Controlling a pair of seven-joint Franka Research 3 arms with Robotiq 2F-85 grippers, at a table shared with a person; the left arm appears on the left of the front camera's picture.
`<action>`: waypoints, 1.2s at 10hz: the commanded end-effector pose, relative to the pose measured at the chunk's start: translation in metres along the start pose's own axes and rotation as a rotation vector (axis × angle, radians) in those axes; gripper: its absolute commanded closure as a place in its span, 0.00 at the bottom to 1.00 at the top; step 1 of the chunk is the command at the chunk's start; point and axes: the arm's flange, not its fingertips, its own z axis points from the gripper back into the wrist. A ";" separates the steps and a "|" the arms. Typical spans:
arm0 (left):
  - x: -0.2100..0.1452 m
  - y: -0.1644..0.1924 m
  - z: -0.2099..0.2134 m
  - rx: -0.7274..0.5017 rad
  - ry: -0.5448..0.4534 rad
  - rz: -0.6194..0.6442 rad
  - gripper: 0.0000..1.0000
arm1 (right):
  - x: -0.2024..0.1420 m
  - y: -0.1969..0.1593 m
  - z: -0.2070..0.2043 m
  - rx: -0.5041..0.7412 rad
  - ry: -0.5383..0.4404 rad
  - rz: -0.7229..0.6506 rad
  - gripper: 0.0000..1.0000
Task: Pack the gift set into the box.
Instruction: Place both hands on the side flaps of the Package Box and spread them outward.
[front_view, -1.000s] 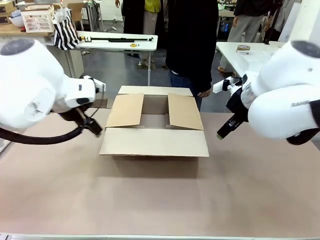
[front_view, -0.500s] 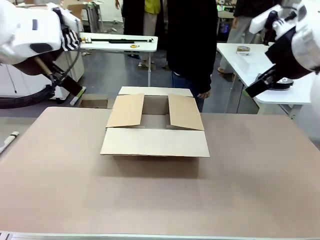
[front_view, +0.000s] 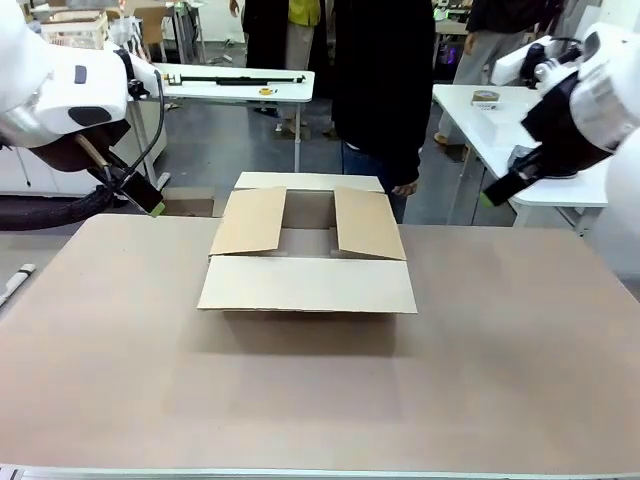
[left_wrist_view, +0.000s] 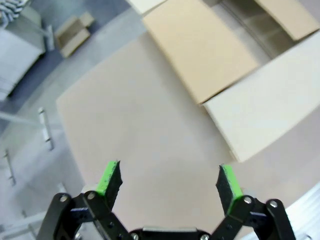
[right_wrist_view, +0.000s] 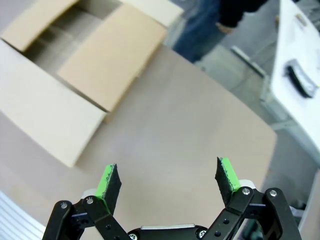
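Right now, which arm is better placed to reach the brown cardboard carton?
Left, narrowly: the left gripper, open, hangs nearer the brown cardboard carton; the right gripper, also open, is farther off.

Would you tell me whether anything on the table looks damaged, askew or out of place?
Nothing stands out: the box sits square on the table, flaps undamaged; the left gripper and right gripper are open, clear of it.

Person (front_view: 380, 90) behind brown table (front_view: 300, 400) — white table (front_view: 240, 90) beyond.

It was a robotics lab or workshop: white worktables (front_view: 240, 85) on a grey floor (front_view: 230, 140), a plastic crate (front_view: 75, 38), people (front_view: 385, 90) standing about.
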 end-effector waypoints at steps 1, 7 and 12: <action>0.015 0.001 0.005 -0.466 -0.122 0.038 0.00 | 0.030 -0.005 -0.005 0.477 -0.046 -0.207 0.00; -0.051 0.061 0.013 -0.921 -0.185 0.670 0.00 | -0.026 -0.032 0.008 0.992 0.116 -0.871 0.00; -0.071 0.118 0.023 -0.919 -0.237 0.849 0.00 | -0.073 -0.081 -0.007 0.980 0.064 -1.094 0.00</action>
